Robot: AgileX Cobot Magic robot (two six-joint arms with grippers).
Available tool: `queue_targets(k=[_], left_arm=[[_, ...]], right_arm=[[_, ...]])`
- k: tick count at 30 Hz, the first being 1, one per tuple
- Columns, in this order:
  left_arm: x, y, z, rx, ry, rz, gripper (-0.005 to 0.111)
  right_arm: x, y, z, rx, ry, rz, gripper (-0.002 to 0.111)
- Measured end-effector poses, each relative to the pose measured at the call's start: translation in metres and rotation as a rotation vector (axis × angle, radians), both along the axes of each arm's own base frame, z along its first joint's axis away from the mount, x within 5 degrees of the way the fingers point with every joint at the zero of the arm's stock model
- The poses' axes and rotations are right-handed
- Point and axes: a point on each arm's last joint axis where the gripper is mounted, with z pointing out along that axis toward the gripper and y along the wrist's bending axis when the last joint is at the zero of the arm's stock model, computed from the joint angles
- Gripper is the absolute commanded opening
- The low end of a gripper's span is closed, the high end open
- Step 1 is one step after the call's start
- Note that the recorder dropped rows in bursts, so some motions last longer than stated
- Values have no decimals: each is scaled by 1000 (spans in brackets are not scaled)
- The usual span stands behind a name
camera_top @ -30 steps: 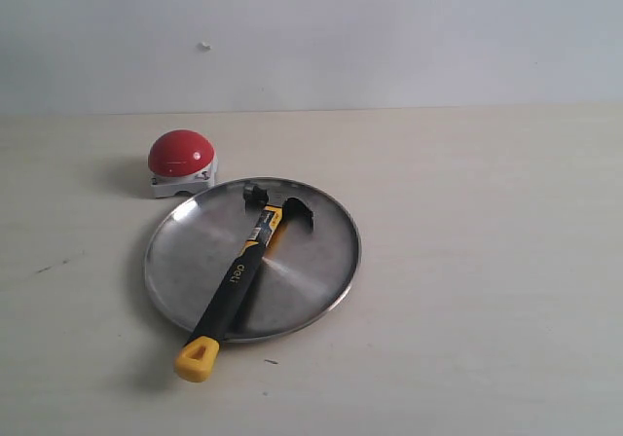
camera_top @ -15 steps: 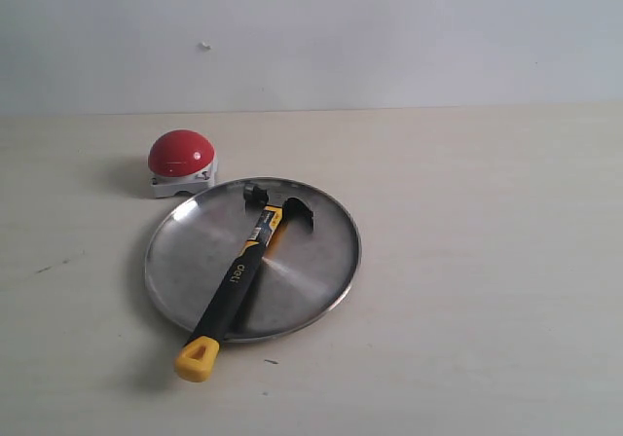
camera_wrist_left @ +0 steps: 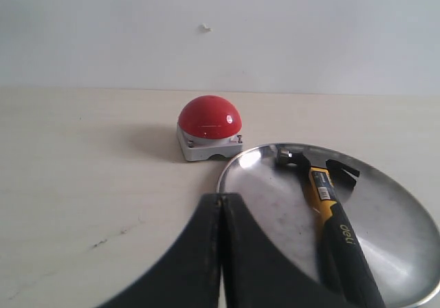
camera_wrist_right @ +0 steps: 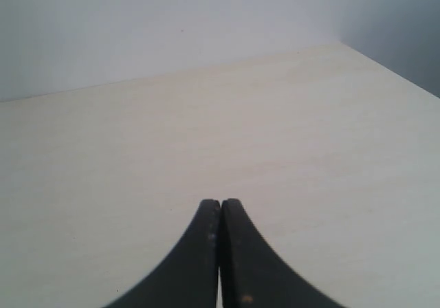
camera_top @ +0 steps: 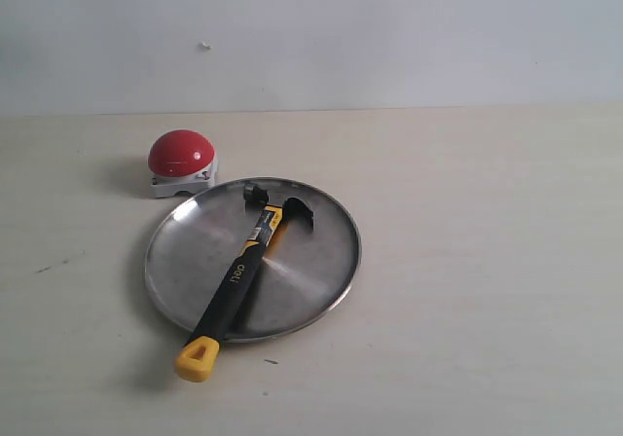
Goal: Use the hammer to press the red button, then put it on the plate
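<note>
nothing has moved since the earlier frames: hammer lies on the plate, both grippers off it.
left gripper clenched tip to tip, grasping nothing; the plate rim sits just ahead of its tips. the hammer lies across the plate, apart from this gripper, dark head toward the red button, yellow looped end overhanging the rim. the red button stands farther ahead of the tips on its white-grey base, just beside the plate rim. right gripper likewise clenched and empty, pale table ahead of it.
</note>
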Motion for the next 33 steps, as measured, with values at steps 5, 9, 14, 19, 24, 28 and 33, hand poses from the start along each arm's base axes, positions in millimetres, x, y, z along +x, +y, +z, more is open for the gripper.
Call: queue_targets(k=[5,9,14,19,24,28,33], left_arm=[[-2,3,3,-11,-22,18,0],[-8,11,12,-46,-111,71,0],[-18,21,24,-84,-237,150,0],[-29,30,33,-110,-357,226,0],[-39,35,39,-122,-445,282,0],[-45,37,42,-118,-501,307,0],[-49,36,45,13,-570,312,0]], right_arm=[[0,0,0,0,0,0,0],[0,0,0,0,-1,0,0],[0,0,0,0,-1,0,0],[0,0,0,0,-1,0,0],[0,0,0,0,-1,0,0],[0,0,0,0,-1,0,0],[0,0,0,0,-1,0,0]])
